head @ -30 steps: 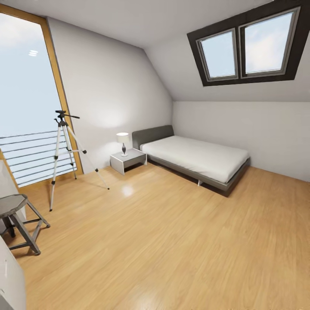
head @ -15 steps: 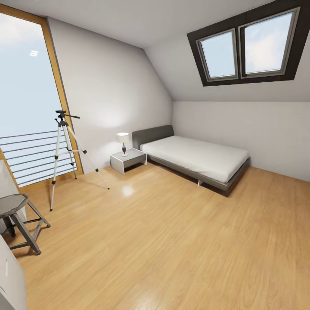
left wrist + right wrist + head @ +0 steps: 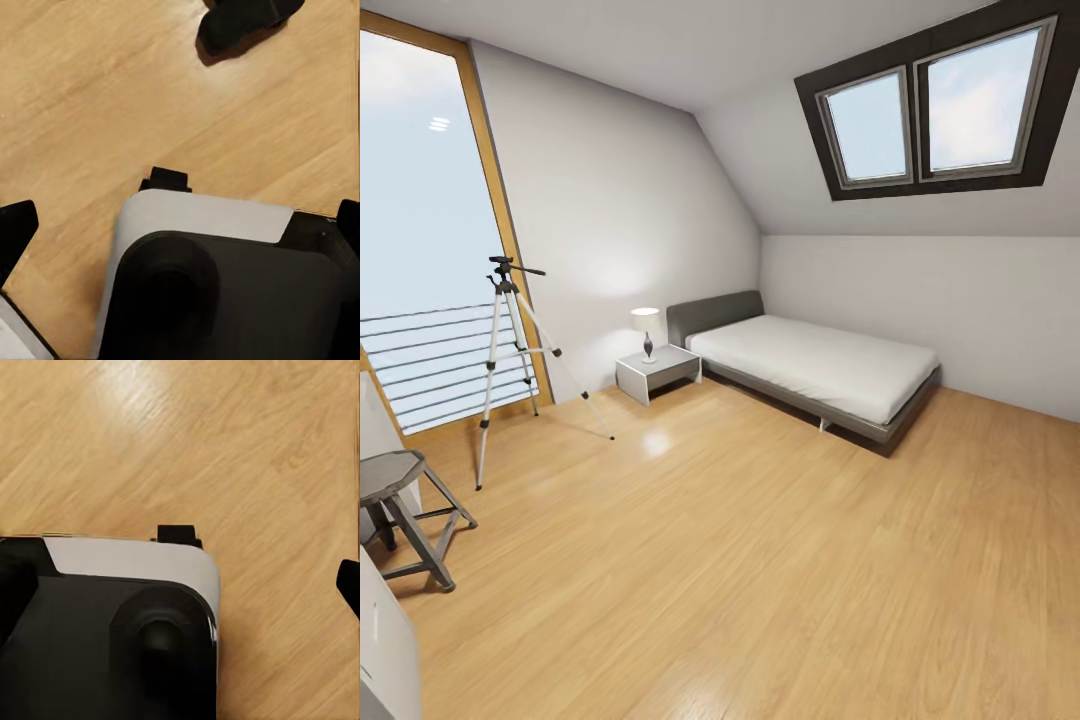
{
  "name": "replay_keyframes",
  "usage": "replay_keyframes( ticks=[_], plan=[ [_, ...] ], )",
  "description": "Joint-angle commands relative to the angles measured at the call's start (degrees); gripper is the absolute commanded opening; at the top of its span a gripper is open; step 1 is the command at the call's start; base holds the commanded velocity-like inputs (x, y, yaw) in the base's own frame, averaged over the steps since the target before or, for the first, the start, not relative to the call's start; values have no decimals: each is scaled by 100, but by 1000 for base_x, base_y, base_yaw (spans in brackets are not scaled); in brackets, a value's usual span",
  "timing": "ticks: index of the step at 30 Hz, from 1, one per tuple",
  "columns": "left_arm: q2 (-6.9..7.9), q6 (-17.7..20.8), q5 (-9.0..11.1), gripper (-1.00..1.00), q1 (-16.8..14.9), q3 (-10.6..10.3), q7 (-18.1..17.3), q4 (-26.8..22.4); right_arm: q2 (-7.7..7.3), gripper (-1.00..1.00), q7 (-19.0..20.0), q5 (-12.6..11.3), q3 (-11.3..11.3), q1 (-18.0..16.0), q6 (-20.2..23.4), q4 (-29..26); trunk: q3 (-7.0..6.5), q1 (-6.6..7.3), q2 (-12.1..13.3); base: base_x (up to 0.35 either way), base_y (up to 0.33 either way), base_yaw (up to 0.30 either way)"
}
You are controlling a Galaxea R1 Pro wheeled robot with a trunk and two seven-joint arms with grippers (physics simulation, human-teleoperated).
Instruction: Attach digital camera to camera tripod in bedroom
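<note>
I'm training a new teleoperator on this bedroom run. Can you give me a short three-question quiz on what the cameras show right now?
1. True or false: the silver-legged camera tripod stands by the tall wood-framed window.
2. What sits on the small white bedside table? A) a camera B) a white-shaded lamp C) a book
3. Fill in: the grey octagonal stool stands on the light ____ floor.

Key: 1 true; 2 B; 3 wood.
</note>
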State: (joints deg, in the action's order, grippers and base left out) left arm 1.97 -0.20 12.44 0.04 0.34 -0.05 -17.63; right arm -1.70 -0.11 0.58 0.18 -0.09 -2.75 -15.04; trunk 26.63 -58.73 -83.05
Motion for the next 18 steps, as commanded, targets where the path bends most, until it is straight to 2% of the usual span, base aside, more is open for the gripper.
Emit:
replay_keyframes(
  ticks=[1,5,11,15,18],
  plan=[
    [42,60,52,100,2,1,-1,-169,-2,100,5,-1,-4,0,89,-190,5,0,-3,0,0,0],
    [177,462,70,100,4,1,4,-831,-4,100,47,-26,-25,-5,724,-1023,5,0,-3,0,0,0],
    [261,1410,60,100,3,1,27,-2110,-2,100,142,-65,-60,-99,2020,-2555,5,0,-3,0,0,0],
    [283,2110,55,100,-25,1,68,-3068,6,100,154,-75,-71,-364,2815,-3419,5,0,-3,0,0,0],
    [278,2670,59,100,-59,4,191,-3641,13,100,146,-86,-78,-718,3301,-3778,5,0,-3,0,0,0]
  ],
)
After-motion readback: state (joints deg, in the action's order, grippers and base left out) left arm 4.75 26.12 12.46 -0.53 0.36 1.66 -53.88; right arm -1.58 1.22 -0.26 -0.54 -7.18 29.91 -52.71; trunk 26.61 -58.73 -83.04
